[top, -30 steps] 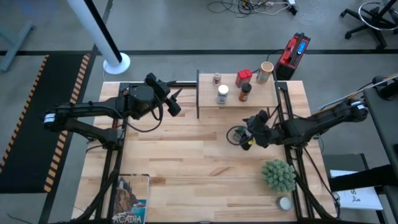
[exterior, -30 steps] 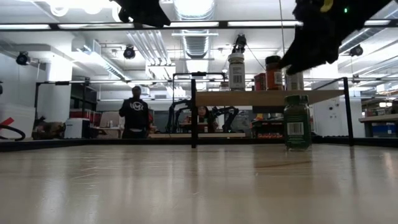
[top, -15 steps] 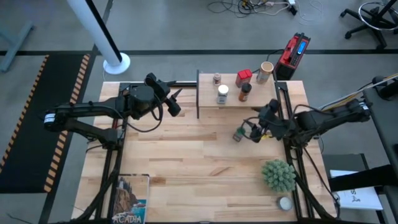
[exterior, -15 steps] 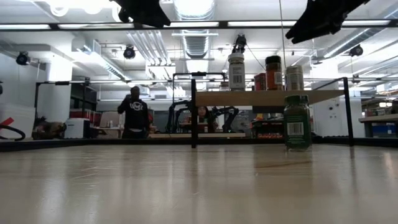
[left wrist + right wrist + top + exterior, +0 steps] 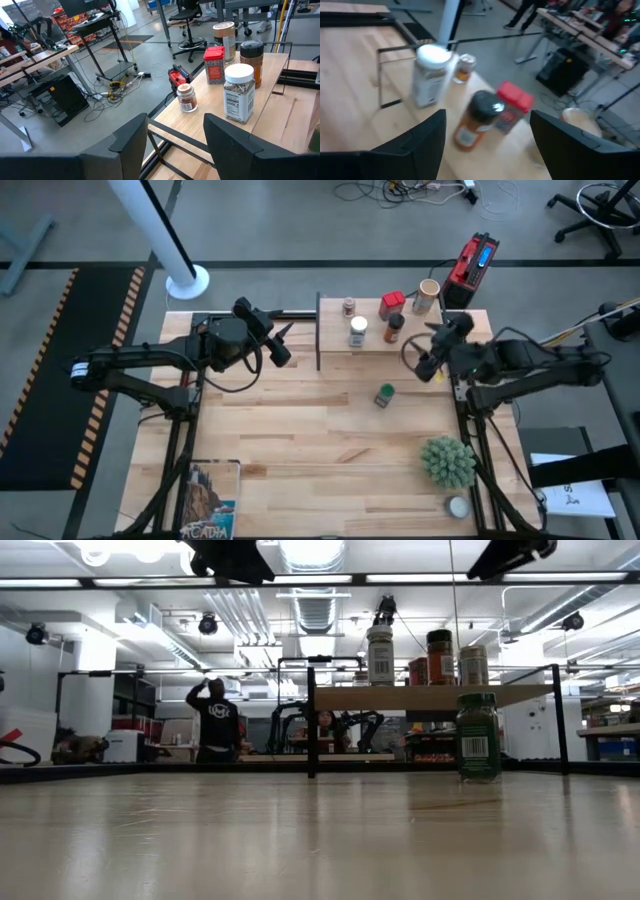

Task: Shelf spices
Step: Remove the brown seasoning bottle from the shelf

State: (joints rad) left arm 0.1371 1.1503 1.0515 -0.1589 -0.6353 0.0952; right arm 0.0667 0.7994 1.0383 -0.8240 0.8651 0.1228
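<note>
The shelf (image 5: 382,340) stands at the table's far edge. Five spices stand on it: a grey-lidded small jar (image 5: 349,306), a white-lidded jar (image 5: 357,331), a red tin (image 5: 391,305), a black-lidded jar (image 5: 394,329) and a tan cylinder (image 5: 428,295). A green-lidded jar (image 5: 384,395) stands upright on its base on the table in front of the shelf (image 5: 478,735). My right gripper (image 5: 420,358) hangs open above the shelf's right end, its fingers empty (image 5: 487,150). Left of the shelf my left gripper (image 5: 283,345) waits open and empty (image 5: 175,142).
A spiky green plant (image 5: 447,462) and a flat white round tin (image 5: 458,506) sit at the near right. A book (image 5: 210,500) lies at the near left edge. A red device (image 5: 472,262) is on the floor beyond the shelf. Bare tabletop spreads across the middle.
My right gripper has risen from just above the green-lidded jar and gone toward the table's far right, turning to face the shelf. The green-lidded jar stays upright where it stood.
</note>
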